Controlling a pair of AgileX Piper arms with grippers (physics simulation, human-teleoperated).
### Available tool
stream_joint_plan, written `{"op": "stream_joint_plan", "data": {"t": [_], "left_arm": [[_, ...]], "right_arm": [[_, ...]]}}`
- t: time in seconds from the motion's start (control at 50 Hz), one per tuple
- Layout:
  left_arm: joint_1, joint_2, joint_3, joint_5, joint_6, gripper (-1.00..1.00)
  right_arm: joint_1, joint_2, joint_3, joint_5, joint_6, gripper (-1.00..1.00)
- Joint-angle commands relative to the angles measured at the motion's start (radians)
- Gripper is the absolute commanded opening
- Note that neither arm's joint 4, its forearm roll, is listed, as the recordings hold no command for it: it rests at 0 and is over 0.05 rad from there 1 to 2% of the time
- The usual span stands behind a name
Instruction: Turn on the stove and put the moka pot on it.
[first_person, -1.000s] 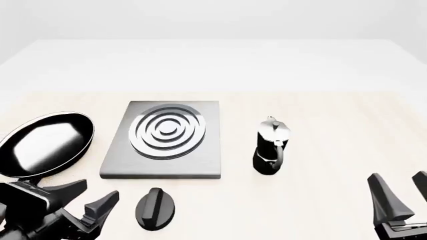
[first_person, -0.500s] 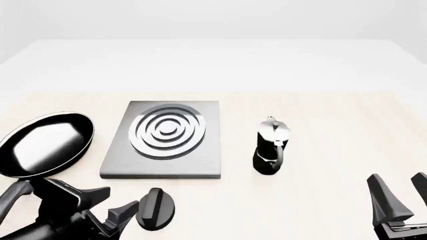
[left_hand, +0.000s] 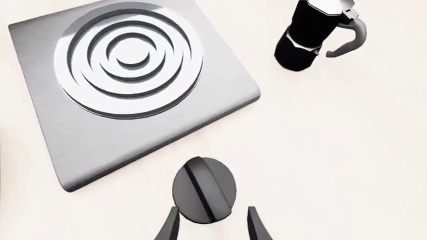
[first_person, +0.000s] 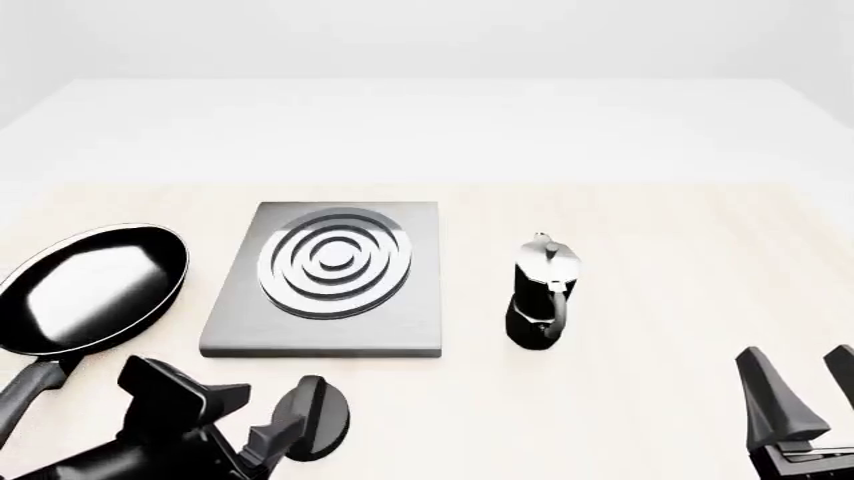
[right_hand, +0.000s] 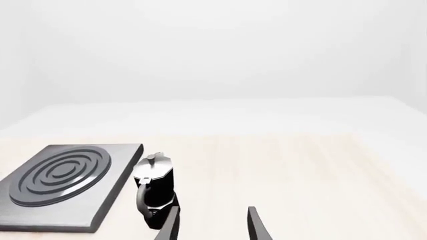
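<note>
The stove is a grey slab with silver rings at mid-left; it also shows in the left wrist view and the right wrist view. Its black teardrop knob lies apart on the table in front of it. My left gripper is open, with its fingertips on either side of the knob's near end. The moka pot stands upright to the right of the stove, also in both wrist views. My right gripper is open and empty at the front right.
A round black frying pan lies left of the stove, its handle running toward the front-left corner beside my left arm. Pale wooden tabletop stretches behind and to the right of the moka pot.
My left gripper has moved right and forward, from beside the pan handle to the knob, and now straddles it. The right arm, pot and stove have not moved.
</note>
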Motion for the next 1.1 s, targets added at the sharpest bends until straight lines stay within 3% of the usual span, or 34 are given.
{"op": "stream_joint_plan", "data": {"t": [0.02, 0.36, 0.7, 1.1], "left_arm": [[-0.017, 0.095, 0.011, -0.071, 0.007, 1.00], [-0.060, 0.160, 0.023, -0.115, -0.024, 1.00], [-0.094, 0.238, 0.025, -0.168, -0.006, 1.00], [-0.071, 0.347, 0.043, -0.259, -0.032, 1.00]], "right_arm": [[-0.003, 0.000, 0.001, -0.001, 0.003, 1.00], [-0.002, 0.000, 0.002, -0.003, 0.007, 1.00], [0.003, 0.000, -0.006, 0.001, 0.009, 1.00], [0.003, 0.000, -0.010, 0.002, 0.012, 1.00]]}}
